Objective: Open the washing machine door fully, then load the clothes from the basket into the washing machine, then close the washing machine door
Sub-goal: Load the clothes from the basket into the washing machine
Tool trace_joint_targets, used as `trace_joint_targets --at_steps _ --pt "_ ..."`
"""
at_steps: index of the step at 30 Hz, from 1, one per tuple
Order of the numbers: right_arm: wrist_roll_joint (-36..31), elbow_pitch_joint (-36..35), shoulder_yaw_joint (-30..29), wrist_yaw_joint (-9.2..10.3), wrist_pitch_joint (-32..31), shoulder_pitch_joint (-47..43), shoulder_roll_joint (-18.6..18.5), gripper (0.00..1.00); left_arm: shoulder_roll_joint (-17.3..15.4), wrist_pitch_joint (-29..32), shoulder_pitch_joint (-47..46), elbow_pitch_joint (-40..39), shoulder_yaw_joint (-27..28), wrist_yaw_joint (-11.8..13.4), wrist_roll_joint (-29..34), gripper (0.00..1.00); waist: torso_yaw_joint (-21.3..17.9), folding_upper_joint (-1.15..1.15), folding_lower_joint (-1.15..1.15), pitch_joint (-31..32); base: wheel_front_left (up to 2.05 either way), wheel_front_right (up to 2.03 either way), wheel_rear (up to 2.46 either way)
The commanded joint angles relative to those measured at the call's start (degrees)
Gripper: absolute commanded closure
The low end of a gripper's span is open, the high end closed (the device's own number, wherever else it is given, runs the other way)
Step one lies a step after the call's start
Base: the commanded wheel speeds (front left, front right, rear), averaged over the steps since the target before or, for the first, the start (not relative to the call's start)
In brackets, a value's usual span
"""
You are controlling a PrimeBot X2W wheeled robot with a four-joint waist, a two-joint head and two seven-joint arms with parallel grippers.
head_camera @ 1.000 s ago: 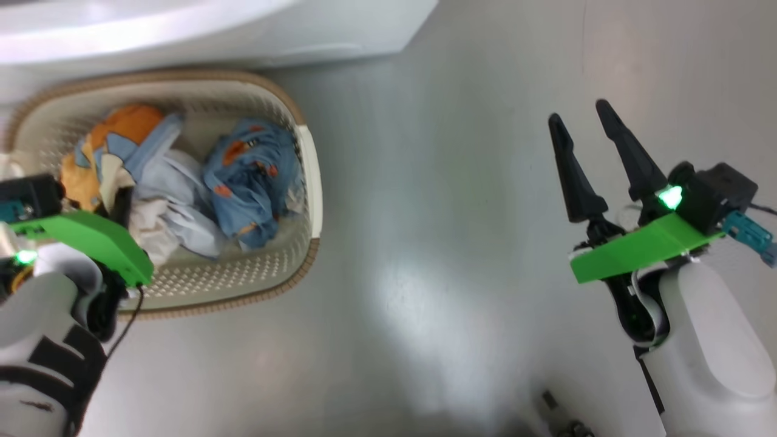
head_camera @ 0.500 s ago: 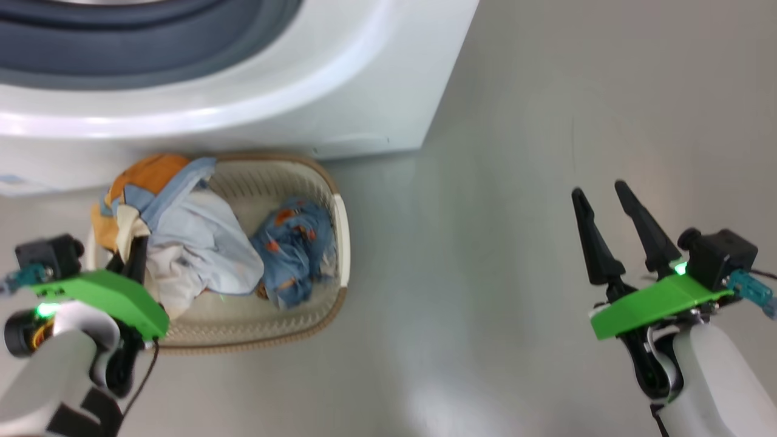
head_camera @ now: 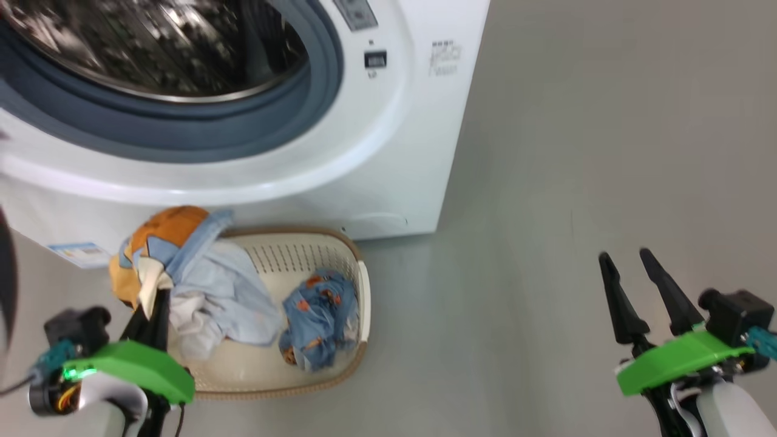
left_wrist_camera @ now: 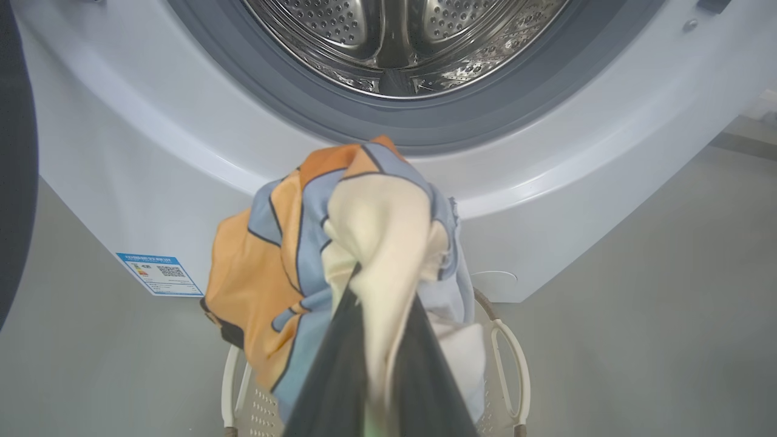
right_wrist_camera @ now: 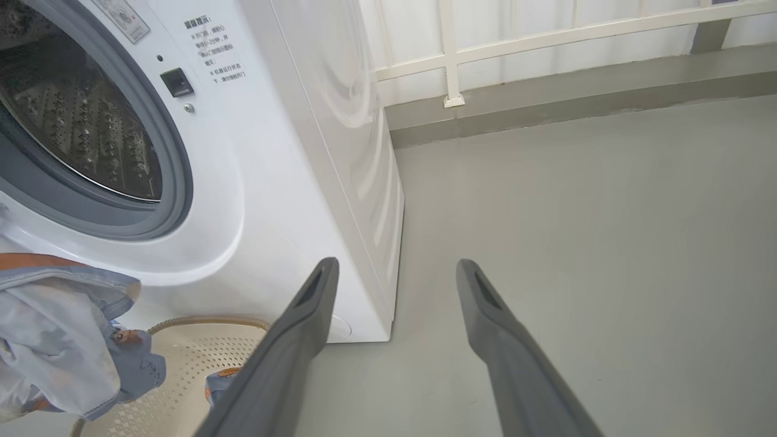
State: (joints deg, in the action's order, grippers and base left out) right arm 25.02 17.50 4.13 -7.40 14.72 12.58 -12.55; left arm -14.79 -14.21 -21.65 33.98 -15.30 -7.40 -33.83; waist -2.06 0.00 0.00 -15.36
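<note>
Lifted since a second ago, a bundle of clothes (head_camera: 182,273) now hangs from the left hand (head_camera: 152,311), which was low in the basket (head_camera: 363,291) then; the head camera has also tipped up, so more of the washer (head_camera: 394,152) is in its view. That left hand is clenched on the bundle: in the left wrist view its two dark fingers (left_wrist_camera: 328,382) pinch a cream fold, with orange and light-blue cloth bulging over the tips. The bundle's top sits above the basket's left end, before the washer's lower front, while its pale tail trails down inside the basket. One more blue garment (head_camera: 318,318) with orange prints lies crumpled at the basket's right end. The basket stands on the floor (head_camera: 546,182), its back rim touching or just beside the washer's foot; I cannot tell which. The drum (left_wrist_camera: 340,24) is uncovered, ringed by the grey-blue gasket (head_camera: 212,133); the door (left_wrist_camera: 13,152) shows as a dark curve at the left edge, swung clear. A blue sticker (left_wrist_camera: 159,273) sits low on the washer's left. The right hand (head_camera: 625,260) hangs released, fingers spread, over the floor well to the right of the basket.
</note>
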Motion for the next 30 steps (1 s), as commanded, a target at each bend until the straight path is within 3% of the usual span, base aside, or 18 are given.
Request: trace_joint_targets --at_steps 1,18,30 --pt "0.5 -1.2 0.6 -0.09 0.3 -1.8 -0.9 0.00 -1.5 -0.8 1.6 -3.2 3.9 -0.1 1.4 1.00 1.7 0.00 0.00 4.5 0.00 0.00 0.00" --pt "1.2 -2.5 -3.1 -0.09 0.3 -9.1 -2.6 0.00 4.1 -0.8 20.4 -24.3 16.8 -0.1 11.5 1.00 3.4 0.00 0.00 9.9 0.00 0.00 0.00" --pt "0.9 -3.0 -3.8 -0.09 0.3 -9.1 -2.1 0.00 6.6 -0.8 23.1 -29.0 18.2 -0.1 13.0 1.00 3.0 0.00 0.00 9.0 0.00 0.00 0.00"
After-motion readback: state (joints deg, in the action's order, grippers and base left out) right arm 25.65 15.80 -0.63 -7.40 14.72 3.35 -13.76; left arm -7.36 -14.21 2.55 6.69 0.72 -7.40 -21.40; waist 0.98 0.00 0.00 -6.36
